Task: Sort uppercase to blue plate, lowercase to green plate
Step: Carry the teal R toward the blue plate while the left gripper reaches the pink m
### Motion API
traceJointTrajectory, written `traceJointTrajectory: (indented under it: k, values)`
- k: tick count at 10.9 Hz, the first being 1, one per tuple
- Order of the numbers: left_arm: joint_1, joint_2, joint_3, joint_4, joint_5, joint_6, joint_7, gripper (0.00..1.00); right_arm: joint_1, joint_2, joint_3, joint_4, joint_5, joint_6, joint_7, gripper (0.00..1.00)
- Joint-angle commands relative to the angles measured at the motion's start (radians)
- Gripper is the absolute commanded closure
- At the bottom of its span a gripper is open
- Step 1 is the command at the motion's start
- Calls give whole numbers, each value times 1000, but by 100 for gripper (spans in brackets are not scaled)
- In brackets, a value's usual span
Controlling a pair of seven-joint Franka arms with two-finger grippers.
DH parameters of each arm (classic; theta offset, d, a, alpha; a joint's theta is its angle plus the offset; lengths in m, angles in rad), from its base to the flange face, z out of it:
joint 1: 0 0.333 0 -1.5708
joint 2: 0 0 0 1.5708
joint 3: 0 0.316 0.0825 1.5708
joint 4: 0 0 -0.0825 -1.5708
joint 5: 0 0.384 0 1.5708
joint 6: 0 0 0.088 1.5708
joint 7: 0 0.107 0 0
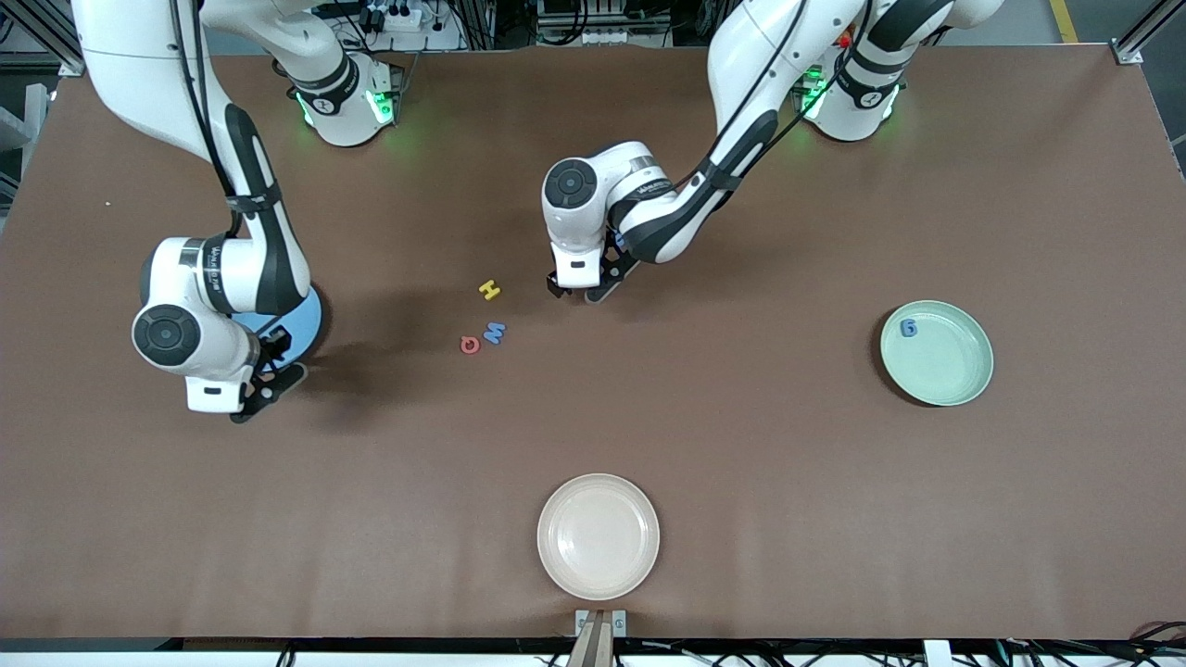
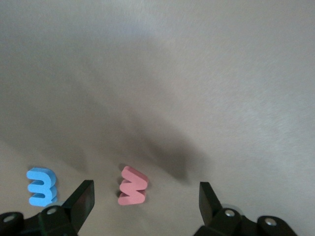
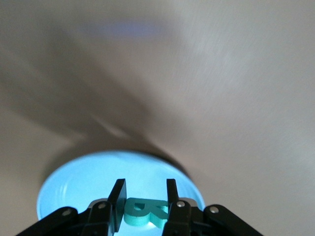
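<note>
Over the blue plate (image 1: 312, 316) (image 3: 74, 182) my right gripper (image 1: 275, 369) (image 3: 144, 189) is shut on the green R (image 3: 142, 212). My left gripper (image 1: 576, 292) (image 2: 145, 201) hangs open low over mid-table. The red lowercase w (image 2: 133, 186) lies between its fingers, touching neither. A blue lowercase letter (image 2: 42, 187) lies just outside one finger. The left hand hides both in the front view. Yellow H (image 1: 489, 290), blue W (image 1: 495, 332) and red Q (image 1: 470, 346) lie together on the table. A blue g (image 1: 909, 327) lies in the green plate (image 1: 959, 371).
A cream plate (image 1: 598, 535) stands near the table's front edge, nearer the front camera than the letters. The green plate is toward the left arm's end of the table, the blue plate toward the right arm's end.
</note>
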Motion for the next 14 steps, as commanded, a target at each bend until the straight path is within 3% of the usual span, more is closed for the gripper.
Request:
traceJointTrajectory:
  k: [1, 6, 7, 8, 10, 11, 12, 14]
  values:
    - [-51, 10, 44, 12, 39, 6, -29, 16, -16, -33, -40, -81, 67, -6, -117, 67]
    - [-51, 12, 42, -8, 65, 35, -29, 27, -30, -30, -46, -147, 121, -26, -134, 64]
    - [-51, 7, 42, -21, 65, 58, -31, 27, -27, -30, -46, -146, 122, -29, -121, 35]
    - [-51, 3, 44, -37, 65, 78, -35, 28, -24, -30, -46, -138, 122, -46, -119, 15]
    - [-51, 0, 42, -40, 65, 85, -48, 29, -23, -33, -46, -109, 122, -83, -119, 9]
    - [-51, -3, 42, -40, 65, 85, -48, 34, -22, -33, -44, -103, 124, -92, -117, 6]
    - [-51, -3, 44, -40, 67, 85, -48, 45, -19, -34, -44, -95, 124, -95, -101, 6]
    - [-51, -3, 44, -40, 65, 85, -48, 75, -13, -34, -44, -49, 122, -162, -68, 6]
